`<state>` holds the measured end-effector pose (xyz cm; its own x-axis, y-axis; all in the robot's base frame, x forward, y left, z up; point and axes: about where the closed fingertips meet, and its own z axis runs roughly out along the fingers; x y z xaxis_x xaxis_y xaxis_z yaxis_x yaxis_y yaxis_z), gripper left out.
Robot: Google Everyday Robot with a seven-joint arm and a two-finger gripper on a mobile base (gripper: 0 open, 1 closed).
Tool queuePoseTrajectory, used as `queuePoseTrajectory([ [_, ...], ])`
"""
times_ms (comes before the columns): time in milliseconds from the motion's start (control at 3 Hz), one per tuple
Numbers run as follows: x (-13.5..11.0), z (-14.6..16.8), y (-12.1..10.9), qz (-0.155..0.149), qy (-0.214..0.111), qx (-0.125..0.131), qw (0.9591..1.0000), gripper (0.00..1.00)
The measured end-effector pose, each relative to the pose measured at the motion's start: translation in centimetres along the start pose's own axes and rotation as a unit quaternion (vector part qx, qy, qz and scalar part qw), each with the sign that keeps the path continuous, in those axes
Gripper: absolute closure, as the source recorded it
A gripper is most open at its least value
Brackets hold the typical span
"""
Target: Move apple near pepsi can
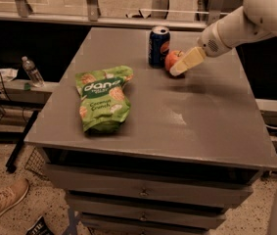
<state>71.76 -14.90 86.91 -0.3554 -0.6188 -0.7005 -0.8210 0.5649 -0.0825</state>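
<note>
The pepsi can (pixel 158 45), dark blue with a silver top, stands upright at the back middle of the grey table (pixel 201 116). The red-orange apple (pixel 172 59) rests on the table just right of the can, almost touching it. My gripper (pixel 176 66) reaches in from the upper right on a white arm and sits around the apple's right side. It is open, with one cream finger (pixel 187 61) slanting down in front of the apple and the other hidden behind it.
A green snack bag (pixel 103 97) lies flat on the left half of the table. Drawers (pixel 143 190) run below the table front. A water bottle (pixel 32 71) stands on a low shelf to the left. A shoe (pixel 3 199) is at the lower left.
</note>
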Motion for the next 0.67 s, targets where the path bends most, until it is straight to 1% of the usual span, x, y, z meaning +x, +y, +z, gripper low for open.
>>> queuePoseTrajectory([
  [333, 0.5, -5.4, -0.8, 0.005, -0.027, 0.052, 0.9983, 0.00],
  [667, 1.7, -10.5, -1.2, 0.019, -0.041, 0.111, 0.9928, 0.00],
])
